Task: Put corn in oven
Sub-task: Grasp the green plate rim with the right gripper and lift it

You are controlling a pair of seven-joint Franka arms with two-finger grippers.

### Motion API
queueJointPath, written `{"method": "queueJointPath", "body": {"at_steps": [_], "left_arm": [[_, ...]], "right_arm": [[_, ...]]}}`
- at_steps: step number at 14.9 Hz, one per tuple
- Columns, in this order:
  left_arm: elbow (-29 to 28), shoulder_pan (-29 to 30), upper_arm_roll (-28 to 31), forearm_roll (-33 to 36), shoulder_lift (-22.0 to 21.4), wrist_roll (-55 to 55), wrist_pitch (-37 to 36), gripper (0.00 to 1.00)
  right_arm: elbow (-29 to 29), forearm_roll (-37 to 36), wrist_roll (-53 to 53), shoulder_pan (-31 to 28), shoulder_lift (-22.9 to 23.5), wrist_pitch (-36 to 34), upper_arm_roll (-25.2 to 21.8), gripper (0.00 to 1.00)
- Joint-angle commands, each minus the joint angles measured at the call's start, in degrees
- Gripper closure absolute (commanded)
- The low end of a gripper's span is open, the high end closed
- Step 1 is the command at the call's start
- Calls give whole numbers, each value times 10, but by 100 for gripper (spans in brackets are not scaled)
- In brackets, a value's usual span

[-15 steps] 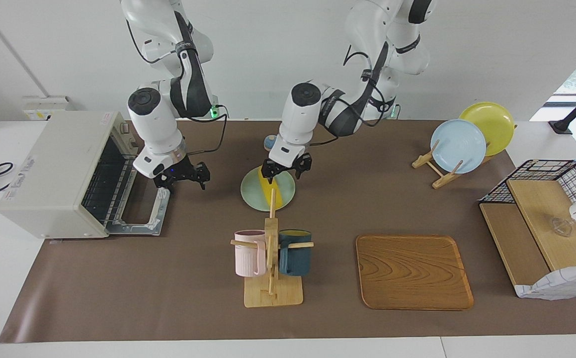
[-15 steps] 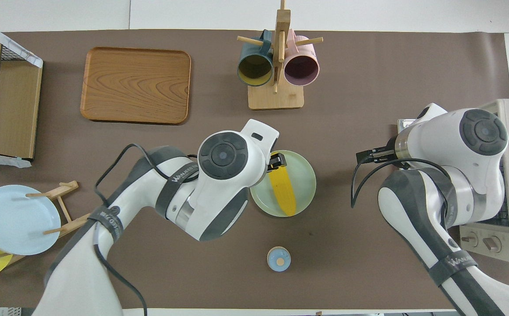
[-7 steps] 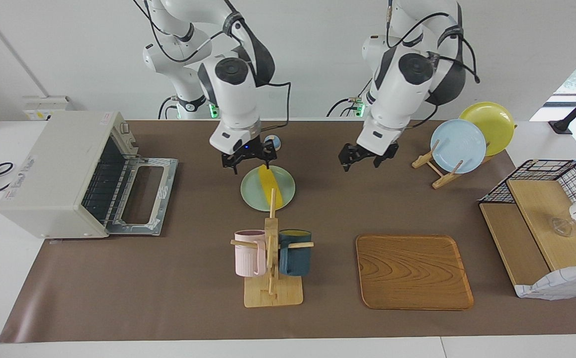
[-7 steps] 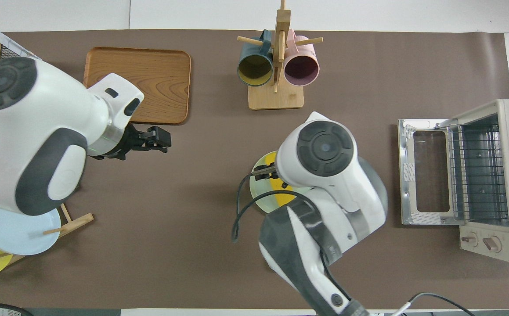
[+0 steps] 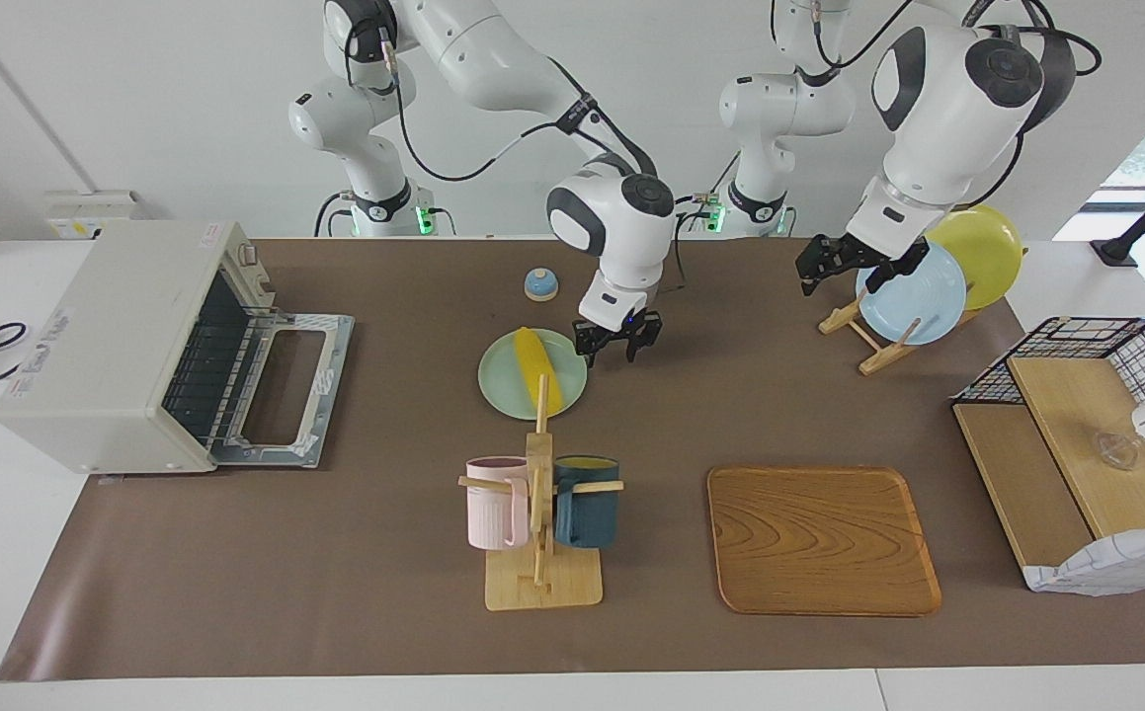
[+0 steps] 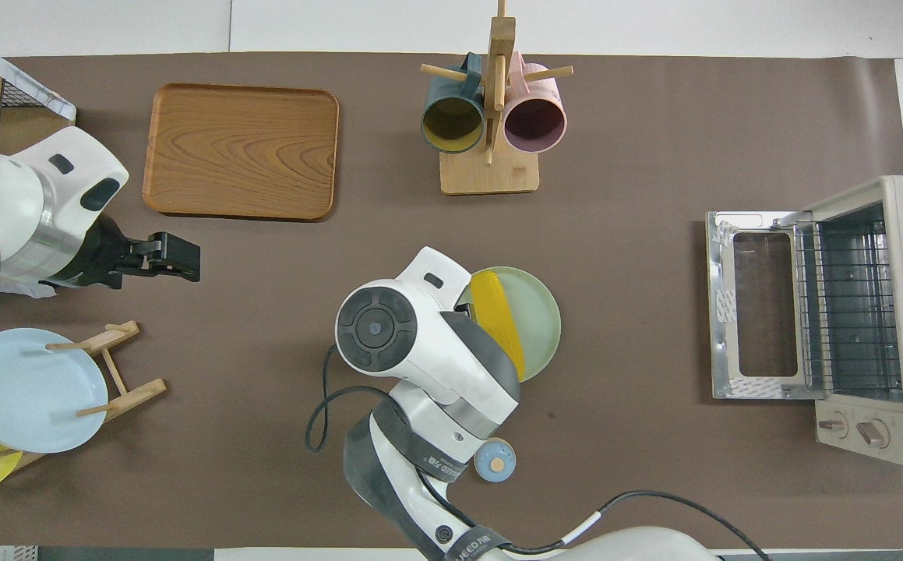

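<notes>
The yellow corn [image 5: 535, 360] lies on a pale green plate [image 5: 503, 383] in the middle of the table; it also shows in the overhead view [image 6: 495, 318]. My right gripper [image 5: 616, 344] hangs partly open, closing and still empty, just over the plate's rim toward the left arm's end, beside the corn and apart from it. In the overhead view its own wrist hides it. The off-white oven [image 5: 108, 331] stands at the right arm's end with its glass door [image 5: 286, 385] dropped open and the wire rack [image 6: 848, 304] showing. My left gripper [image 5: 854, 262] is open and empty, raised by the plate stand.
A wooden mug stand [image 5: 540, 513] with a pink and a dark blue mug is farther from the robots than the plate. A wooden tray [image 5: 822, 538], a plate stand with a blue plate [image 5: 913, 291] and a yellow plate [image 5: 977, 242], a wire basket [image 5: 1086, 444] and a small blue knob [image 5: 540, 284] are also here.
My right gripper has swung across the plate to its rim toward the left arm's end. My left gripper has drawn away to the plate stand. The corn has stayed on the plate.
</notes>
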Motion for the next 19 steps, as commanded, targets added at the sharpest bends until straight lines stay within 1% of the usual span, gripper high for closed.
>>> {"method": "queueJointPath", "body": {"at_steps": [1, 3, 4, 5, 6, 7, 8, 11, 12, 13, 14, 15, 16, 18, 19], "left_arm": [[41, 2, 1, 25, -14, 10, -71, 0], [73, 2, 1, 36, -11, 14, -112, 0], [74, 2, 1, 36, -11, 19, -112, 0], [73, 22, -6, 34, -7, 29, -98, 0], [72, 32, -14, 32, -5, 38, -85, 0], [72, 37, -15, 26, -2, 38, -78, 0], [73, 38, -15, 19, 10, 38, -74, 0], [76, 36, -6, -17, 24, 33, -58, 0], [78, 31, 0, -18, 28, 33, -59, 0], [89, 30, -1, -18, 31, 31, -62, 0], [114, 29, -1, -18, 39, 31, -74, 0], [146, 25, -1, -13, 45, 31, -101, 0], [165, 24, -1, -9, 52, 32, -123, 0], [164, 23, -4, -5, 52, 33, -136, 0], [160, 23, -4, -5, 49, 35, -139, 0]], "right_arm": [[-8, -9, 4, -3, -11, -3, 2, 56], [-11, -14, 5, 5, -14, -11, 2, 56], [-11, -22, 4, 8, -15, -15, 1, 55], [-18, -42, 7, 8, -17, -19, 1, 53], [-39, -44, 12, 8, -24, -18, 1, 53], [-54, -54, 24, 7, -29, -12, 1, 53], [-59, -63, 31, 2, -30, -11, 1, 53], [-73, -63, 36, 4, -34, -7, 1, 54], [-74, -63, 37, 4, -34, -7, 1, 57], [-74, -64, 36, 4, -35, -7, 1, 80], [-73, -64, 36, 3, -36, -10, 1, 100], [-73, -65, 35, 3, -36, -13, 1, 100], [-73, -66, 35, 4, -36, -18, 1, 100], [-71, -77, 34, 5, -37, -27, 1, 100], [-66, -96, 31, 4, -37, -44, 1, 100]]}}
